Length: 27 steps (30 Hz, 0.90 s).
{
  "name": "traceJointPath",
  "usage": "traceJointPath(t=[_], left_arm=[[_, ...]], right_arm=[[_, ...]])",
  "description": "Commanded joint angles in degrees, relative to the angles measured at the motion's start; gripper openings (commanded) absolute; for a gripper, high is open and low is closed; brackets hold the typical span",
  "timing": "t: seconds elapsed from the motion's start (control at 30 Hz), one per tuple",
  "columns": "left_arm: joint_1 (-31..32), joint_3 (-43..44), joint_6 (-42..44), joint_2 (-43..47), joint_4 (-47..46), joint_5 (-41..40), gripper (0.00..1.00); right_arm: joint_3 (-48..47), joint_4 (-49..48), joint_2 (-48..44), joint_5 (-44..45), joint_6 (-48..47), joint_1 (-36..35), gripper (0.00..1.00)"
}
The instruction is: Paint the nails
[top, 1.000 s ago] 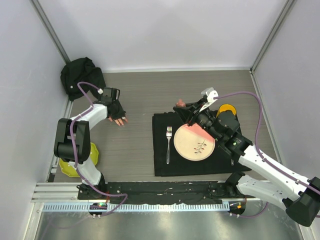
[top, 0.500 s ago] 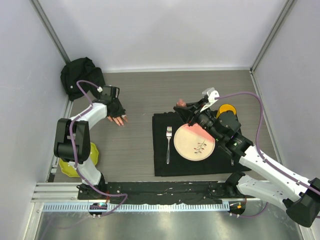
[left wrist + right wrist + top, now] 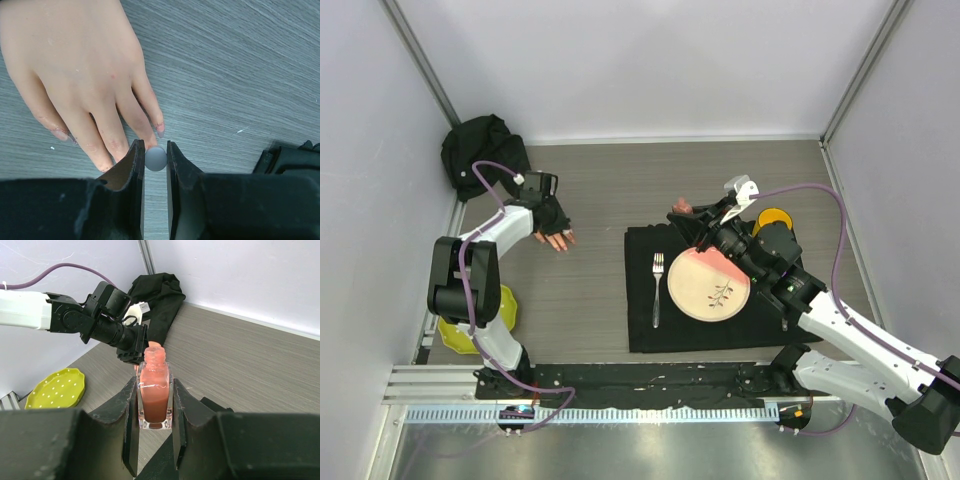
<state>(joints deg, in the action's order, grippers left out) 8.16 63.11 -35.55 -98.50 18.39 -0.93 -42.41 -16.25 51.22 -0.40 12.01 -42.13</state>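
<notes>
Wrist views: right hand [image 3: 153, 390] clamps uncapped polish bottle [image 3: 154, 401]; left hand [image 3: 155, 150] pinches grey knob [image 3: 155, 158] beside nails [image 3: 160, 131].

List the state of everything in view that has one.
left claw, shut on grey cap
right claw, shut on polish bottle
polish bottle, uncapped, polish inside
mannequin hand, palm down on table, fingers spread
nails, pinkish
plate, bare
fork, flat on black mat

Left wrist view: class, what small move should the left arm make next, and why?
Probably ease the grey round-tipped tool onto the nail beside it: the left jaws are shut on it right at the mannequin hand's fingertips, and that nail looks only patchily coloured.
</notes>
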Motion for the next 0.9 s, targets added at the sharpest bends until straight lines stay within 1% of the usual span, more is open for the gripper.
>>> traceJointPath(t=[0.0,0.5,0.87], left_arm=[[0.5,0.5,-0.2,1.3,-0.7,0.5,0.0],[1.9,-1.5,-0.3,2.3,-0.5,-0.7,0.0],[1.3,2.3,0.6,0.9,0.9,-1.9,0.0]], right_arm=[[-0.1,-3.3,-0.9,-0.7,0.3,0.3,0.01],[0.0,-3.3,-1.0,-1.2,0.6,0.2,0.01],[-0.1,-3.3,-1.1,-1.1,0.6,0.3,0.01]])
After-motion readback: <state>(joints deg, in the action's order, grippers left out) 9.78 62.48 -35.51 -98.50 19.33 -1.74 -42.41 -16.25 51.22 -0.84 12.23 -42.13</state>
